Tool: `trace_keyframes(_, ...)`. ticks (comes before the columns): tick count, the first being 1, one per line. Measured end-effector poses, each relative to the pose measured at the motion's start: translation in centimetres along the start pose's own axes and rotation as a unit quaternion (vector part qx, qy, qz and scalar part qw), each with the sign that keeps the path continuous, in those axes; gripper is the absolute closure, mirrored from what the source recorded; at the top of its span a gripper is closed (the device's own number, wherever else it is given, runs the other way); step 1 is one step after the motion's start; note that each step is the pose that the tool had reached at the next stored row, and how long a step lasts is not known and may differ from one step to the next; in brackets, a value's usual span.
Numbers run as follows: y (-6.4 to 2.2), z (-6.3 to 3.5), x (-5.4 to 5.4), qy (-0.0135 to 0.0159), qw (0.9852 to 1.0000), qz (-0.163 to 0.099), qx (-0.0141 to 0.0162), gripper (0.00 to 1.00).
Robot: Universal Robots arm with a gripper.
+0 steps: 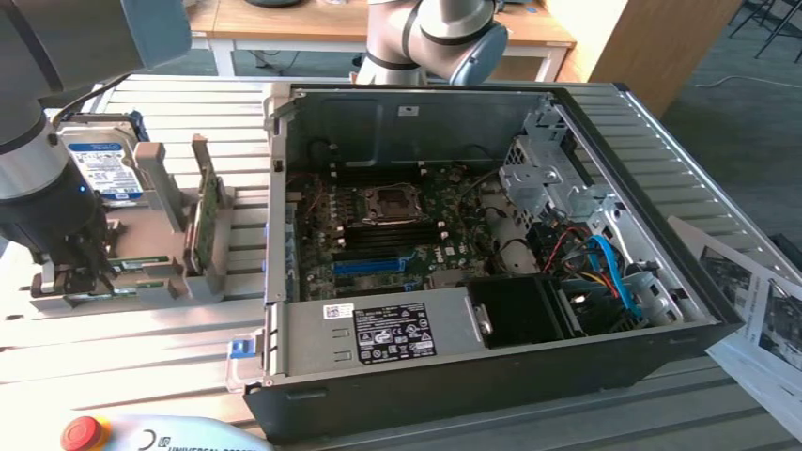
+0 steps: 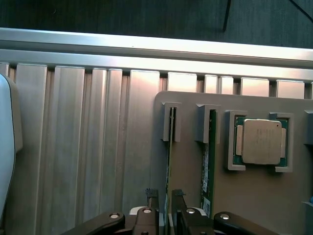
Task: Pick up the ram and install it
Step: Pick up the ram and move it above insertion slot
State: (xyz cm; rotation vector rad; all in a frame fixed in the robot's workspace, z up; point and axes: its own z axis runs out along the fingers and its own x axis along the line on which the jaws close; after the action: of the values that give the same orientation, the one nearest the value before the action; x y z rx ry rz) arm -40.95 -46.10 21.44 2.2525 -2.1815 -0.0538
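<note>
The gripper [image 2: 165, 197] hangs low over a grey holder [image 2: 188, 166] on the slatted metal table [image 2: 73, 147]. Its two fingers [image 2: 151, 196] stand a little apart, open, one on each side of the ram [image 2: 169, 147]. That thin green stick rests on edge in a slot of the holder and runs straight out from between the fingertips. There seems to be a sliver of space between stick and finger on at least one side, though the angle makes contact hard to judge. The stick is not lifted.

Just beside the gripper, one slot further over, a second stick [image 2: 207, 161] like the first stands on edge. Beyond that, a square processor [image 2: 259, 142] lies flat in its own pocket of the holder.

In the exterior view, a hard drive [image 1: 107, 164] and a broader green card [image 1: 205, 221] stand near the gripper [image 1: 78, 277]. The open computer case [image 1: 414, 122] lies well apart from it towards the exterior view's right, its motherboard [image 1: 414, 225] and blue slot [image 1: 376, 266] exposed.
</note>
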Motion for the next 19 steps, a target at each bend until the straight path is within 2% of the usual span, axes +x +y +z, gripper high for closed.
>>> trace_keyframes(13, -0.04, 0.15, -0.21, -0.0005, 1.0000, 0.000, 0.0001, 0.75)
trace_keyframes(19, -0.05, 0.53, -0.23, -0.0006, 1.0000, 0.000, 0.0001, 0.75)
